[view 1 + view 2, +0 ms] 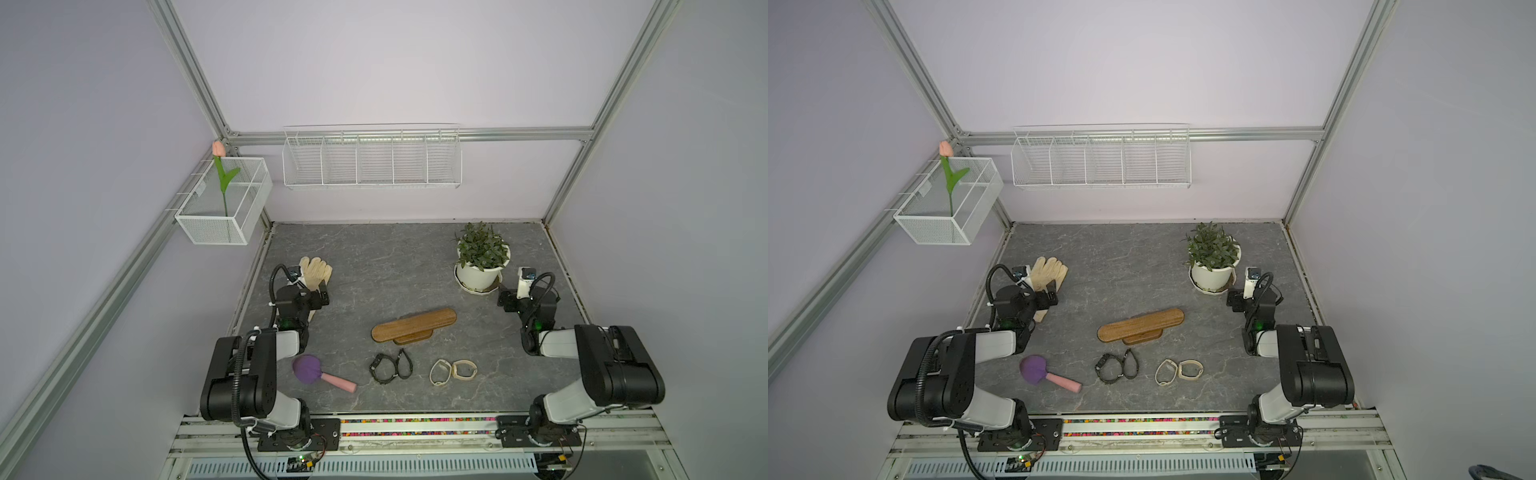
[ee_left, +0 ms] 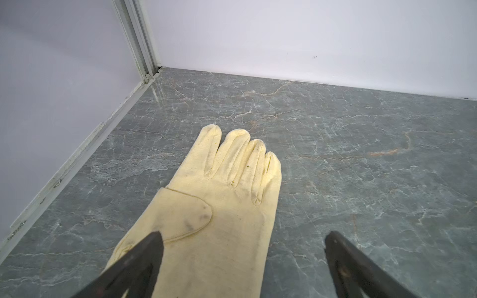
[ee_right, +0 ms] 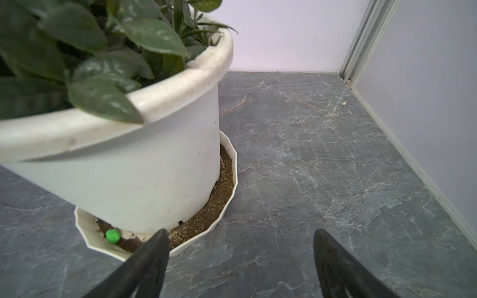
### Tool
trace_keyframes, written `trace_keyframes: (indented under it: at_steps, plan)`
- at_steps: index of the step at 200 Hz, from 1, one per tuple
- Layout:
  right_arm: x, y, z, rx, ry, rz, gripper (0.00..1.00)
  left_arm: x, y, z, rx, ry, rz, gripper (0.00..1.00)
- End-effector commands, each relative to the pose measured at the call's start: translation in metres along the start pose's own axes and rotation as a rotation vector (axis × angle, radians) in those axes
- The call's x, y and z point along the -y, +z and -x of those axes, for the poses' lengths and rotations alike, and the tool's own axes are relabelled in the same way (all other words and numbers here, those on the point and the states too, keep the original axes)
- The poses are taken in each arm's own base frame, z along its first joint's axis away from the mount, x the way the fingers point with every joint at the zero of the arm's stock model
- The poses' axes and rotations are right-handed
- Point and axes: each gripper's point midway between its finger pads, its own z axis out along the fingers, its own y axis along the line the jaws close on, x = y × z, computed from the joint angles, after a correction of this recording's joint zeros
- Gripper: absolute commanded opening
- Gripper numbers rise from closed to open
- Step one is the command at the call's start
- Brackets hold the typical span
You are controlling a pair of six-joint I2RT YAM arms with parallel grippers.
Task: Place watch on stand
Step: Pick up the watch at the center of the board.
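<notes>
The stand (image 1: 413,325) (image 1: 1140,325), a long brown wooden bar on a small oval base, lies mid-table. In front of it lie a black watch (image 1: 390,368) (image 1: 1116,367) and a cream watch (image 1: 452,371) (image 1: 1178,370), each with its strap looped. My left gripper (image 1: 321,293) (image 1: 1049,296) (image 2: 244,236) is open far left of the stand, hovering over a glove's cuff. Far right of the stand, beside a plant pot, my right gripper (image 1: 506,300) (image 1: 1234,301) (image 3: 240,232) is open over bare table. Neither wrist view shows a watch or the stand.
A cream glove (image 1: 316,268) (image 2: 219,206) lies at the back left. A white plant pot (image 1: 480,274) (image 3: 129,167) in a saucer stands at the back right. A purple-headed brush with a pink handle (image 1: 320,372) lies front left. Wire baskets (image 1: 372,160) hang on the walls.
</notes>
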Motion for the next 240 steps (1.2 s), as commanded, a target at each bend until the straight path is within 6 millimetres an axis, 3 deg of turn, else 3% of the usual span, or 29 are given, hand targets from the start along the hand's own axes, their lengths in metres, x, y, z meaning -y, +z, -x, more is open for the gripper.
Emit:
trace_keyframes:
  at_steps: [1, 168, 197, 240]
  plan:
    - [-0.001, 0.0, 0.005, 0.029, -0.018, 0.011, 0.88, -0.001, 0.004, 0.012, 0.033, 0.009, -0.002, 0.99]
    - [0.005, -0.001, 0.005, 0.03, -0.008, -0.025, 0.89, 0.0, 0.003, 0.013, 0.041, 0.018, -0.007, 0.99]
    - [0.022, -0.029, 0.016, 0.141, 0.026, -0.144, 0.88, 0.009, -0.004, 0.032, 0.035, 0.055, -0.023, 0.99]
    - [0.037, -0.078, 0.042, 0.229, 0.09, -0.279, 0.88, 0.0, -0.034, 0.069, 0.077, -0.031, 0.074, 0.99]
